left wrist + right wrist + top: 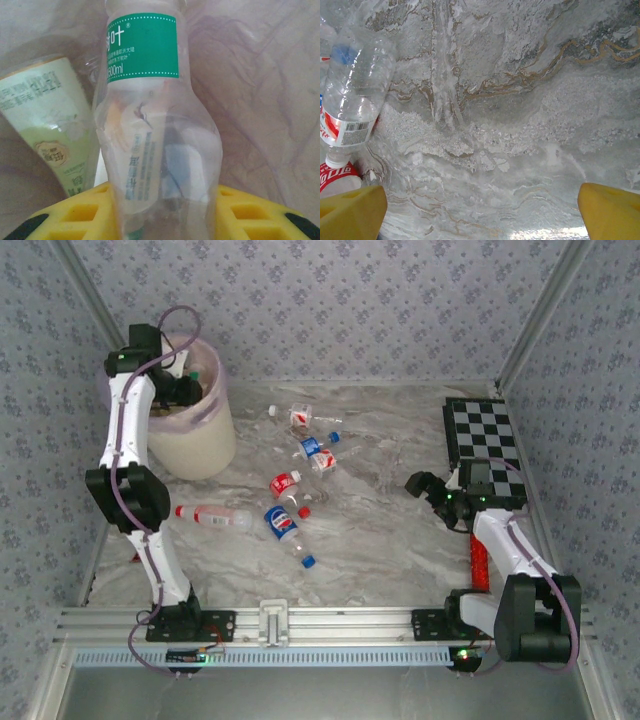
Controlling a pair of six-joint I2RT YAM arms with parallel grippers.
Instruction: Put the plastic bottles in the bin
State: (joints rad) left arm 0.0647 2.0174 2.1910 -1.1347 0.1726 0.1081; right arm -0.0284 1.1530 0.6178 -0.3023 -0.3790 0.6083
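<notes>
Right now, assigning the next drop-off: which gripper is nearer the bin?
Left. The left gripper sits in the mouth of the bin, gripping a green-labelled bottle; the right gripper hangs open far across the table, by the chequered board.

Bin far left on table, held bottle inside it, loose bottles mid-table, chequered board far right.

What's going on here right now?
Left gripper holds a clear green-labelled bottle down inside the bin, next to a pale-green bottle already in there. Right gripper is open above the marble table, holding nothing. Several loose bottles lie on the table, not yet binned.
</notes>
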